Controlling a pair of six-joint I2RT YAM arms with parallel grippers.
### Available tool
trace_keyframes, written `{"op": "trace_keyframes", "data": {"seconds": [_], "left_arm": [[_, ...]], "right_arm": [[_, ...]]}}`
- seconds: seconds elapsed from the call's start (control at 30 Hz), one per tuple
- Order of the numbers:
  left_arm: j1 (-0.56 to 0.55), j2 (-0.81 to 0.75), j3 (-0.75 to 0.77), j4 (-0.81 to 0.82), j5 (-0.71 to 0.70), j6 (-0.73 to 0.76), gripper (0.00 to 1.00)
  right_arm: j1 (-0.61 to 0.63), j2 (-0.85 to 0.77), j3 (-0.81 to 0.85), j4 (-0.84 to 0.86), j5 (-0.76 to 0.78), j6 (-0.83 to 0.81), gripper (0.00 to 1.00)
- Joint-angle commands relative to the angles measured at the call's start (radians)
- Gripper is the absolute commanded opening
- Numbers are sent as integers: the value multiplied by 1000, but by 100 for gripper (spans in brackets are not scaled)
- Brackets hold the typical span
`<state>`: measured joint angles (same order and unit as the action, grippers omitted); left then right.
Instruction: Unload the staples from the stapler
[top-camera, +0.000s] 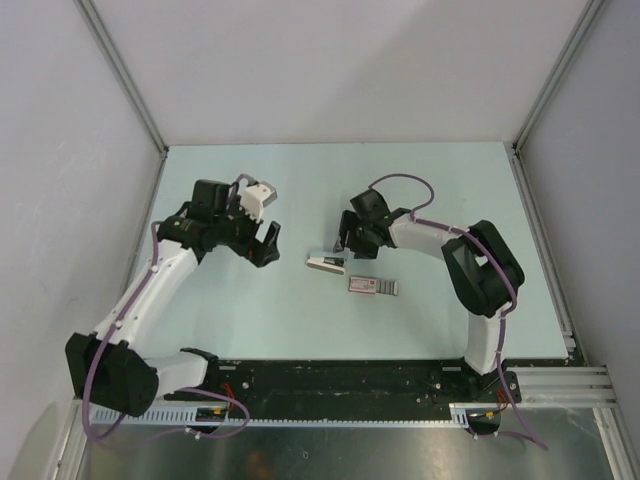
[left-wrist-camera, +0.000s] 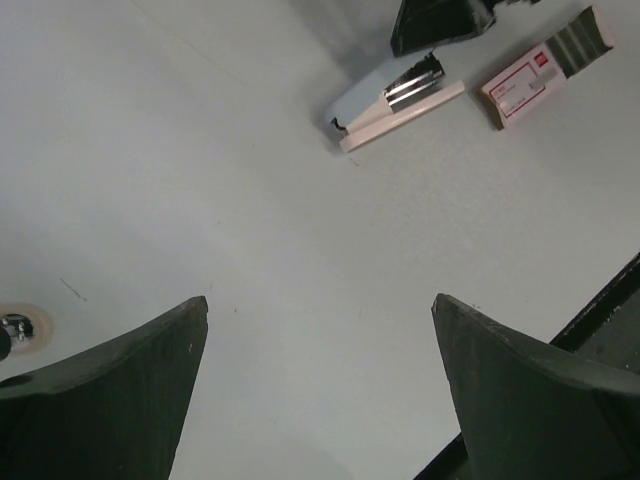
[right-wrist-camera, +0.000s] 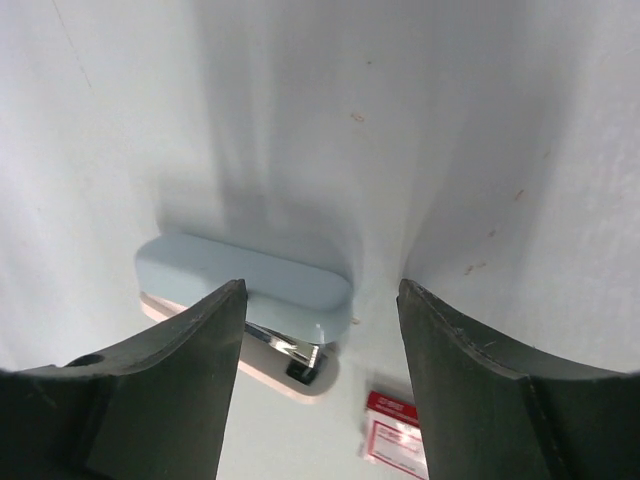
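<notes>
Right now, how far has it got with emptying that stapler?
Barely started, it seems. Done: nothing clear. The stapler lies on the table, and I cannot tell whether it is open. In hand: the right claw hangs open close over it, gripping nothing. The left claw is open, off aside. Left: gripping it and pulling the staples out. A grey ribbed strip by the red-and-white box may be staples, origin unclear.

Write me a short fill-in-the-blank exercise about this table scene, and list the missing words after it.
1. The stapler has a pale ____ top.
2. The right gripper hovers by the stapler with its jaws ____.
3. The left gripper stands open and holds ____.

Missing words: blue; open; nothing.
</notes>
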<state>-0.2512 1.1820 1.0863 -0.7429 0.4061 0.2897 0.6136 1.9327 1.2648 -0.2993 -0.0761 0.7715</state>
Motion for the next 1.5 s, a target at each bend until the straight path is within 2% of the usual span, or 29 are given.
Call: {"op": "trace_keyframes", "data": {"seconds": [0.0, 0.17, 0.47, 0.6, 0.73, 0.87, 1.0, 1.13, 1.17, 1.2, 1.37, 1.47], "left_arm": [[-18, 52, 25, 14, 29, 21, 99], [-20, 77, 4, 14, 13, 16, 100], [-19, 3, -10, 14, -36, 6, 100], [-19, -36, -21, 14, -52, -1, 99], [-19, -59, -39, 13, -70, -1, 99], [-19, -74, -49, 13, -95, -2, 99], [-19, -97, -59, 12, -110, 1, 99], [-19, -124, -69, 10, -138, 15, 99], [-20, -130, -70, 10, -144, 19, 100], [-19, -136, -73, 8, -148, 24, 99], [-19, -141, -98, 8, -143, 56, 99], [-19, -127, -108, 8, -145, 66, 99]], "right_arm": [[-14, -59, -33, 43, -57, -240, 67], [23, -56, -80, 67, -69, -266, 65], [159, -73, -106, 17, 62, -241, 58], [225, -103, -108, -36, 131, -176, 57], [310, -122, -108, -50, 135, -101, 55], [365, -123, -107, -94, 153, 32, 55], [397, -137, -106, -114, 160, 82, 61], [386, -188, -106, -119, 165, 44, 81], [380, -204, -106, -118, 167, 21, 90], [374, -219, -106, -117, 180, -7, 95], [364, -265, -113, -64, 238, -203, 99], [312, -250, -113, -29, 210, -241, 99]]}}
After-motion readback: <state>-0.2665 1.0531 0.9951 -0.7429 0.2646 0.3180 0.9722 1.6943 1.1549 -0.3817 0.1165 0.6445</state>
